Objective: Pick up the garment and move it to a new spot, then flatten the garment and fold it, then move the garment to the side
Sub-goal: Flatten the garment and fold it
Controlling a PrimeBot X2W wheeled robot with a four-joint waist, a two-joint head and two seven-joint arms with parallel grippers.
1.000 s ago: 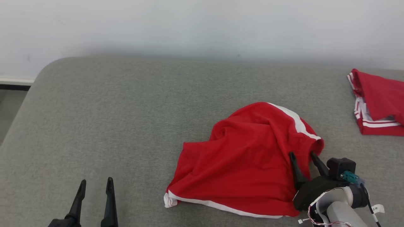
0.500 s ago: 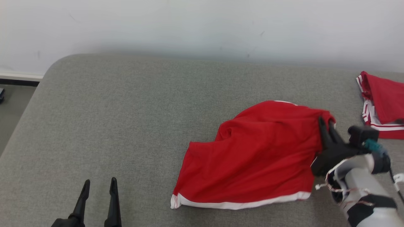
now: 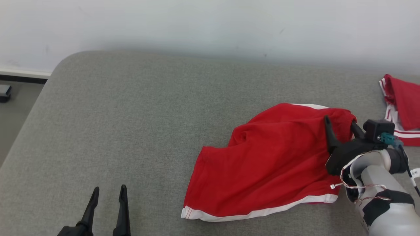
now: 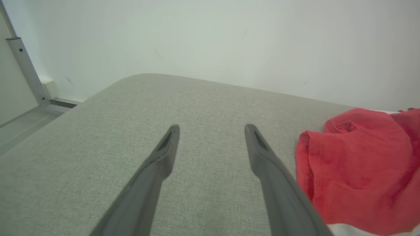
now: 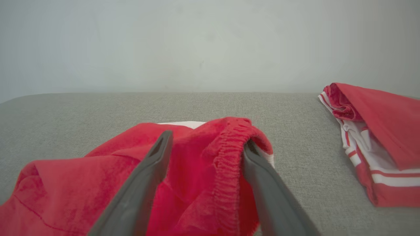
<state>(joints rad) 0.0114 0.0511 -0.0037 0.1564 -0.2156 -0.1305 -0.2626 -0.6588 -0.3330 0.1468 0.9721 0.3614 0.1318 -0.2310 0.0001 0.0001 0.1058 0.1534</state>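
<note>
Currently: right gripper [image 3: 339,120] jaws spread wide, not pinching. The elastic waistband [image 5: 229,147] of the red shorts [image 3: 262,164] bunches between the two fingers, and one fingertip is hidden behind its fold. Nothing held, by my reading. The shorts lie crumpled on the right half of the grey cushion [image 3: 131,114], white hem toward its front edge. Left gripper [image 3: 110,187] jaws wide and empty, over the cushion's front left, well apart from the shorts.

Risks (judgement):
- The fingertip behind the waistband could snag and drag the cloth if the arm pulls away, rumpling it further.
- A close here may catch both layers of elastic, so the shorts would lift as a lump rather than spread.
- A pull toward the cushion's right edge could run into the folded red clothes [image 3: 402,105] lying there.

Count: grippers 2; loose shorts 1; folded red pile 1 (pieces within cannot be told); cushion 1.
</note>
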